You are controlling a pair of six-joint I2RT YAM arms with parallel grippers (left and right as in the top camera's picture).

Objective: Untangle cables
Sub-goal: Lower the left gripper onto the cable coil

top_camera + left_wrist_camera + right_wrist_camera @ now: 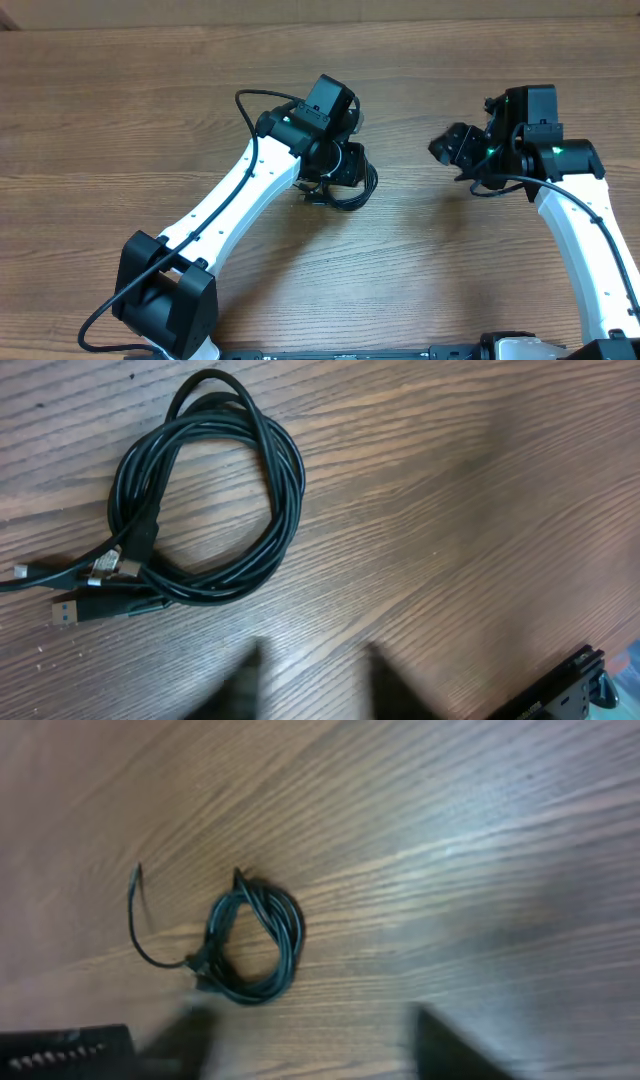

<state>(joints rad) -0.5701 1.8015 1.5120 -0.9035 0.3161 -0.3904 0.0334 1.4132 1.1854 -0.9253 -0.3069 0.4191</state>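
The cables (285,470) lie on the wooden table as one black coiled bundle, with silver-tipped plug ends (75,610) sticking out at its left in the left wrist view. My left gripper (315,685) hovers just beside the coil, its blurred fingers (245,680) apart with bare wood between them. From overhead the cables (352,198) peek out under the left gripper (340,165). My right gripper (455,148) stands off to the right, open and empty. It sees the cables (285,945) ahead, with a loose end (135,910) trailing left.
The wooden table (150,120) extends all around the coil. A thicker black wire (255,95) loops off the left arm's wrist. The left arm's base (165,300) is at the front left, and the right arm (590,260) runs down the right side.
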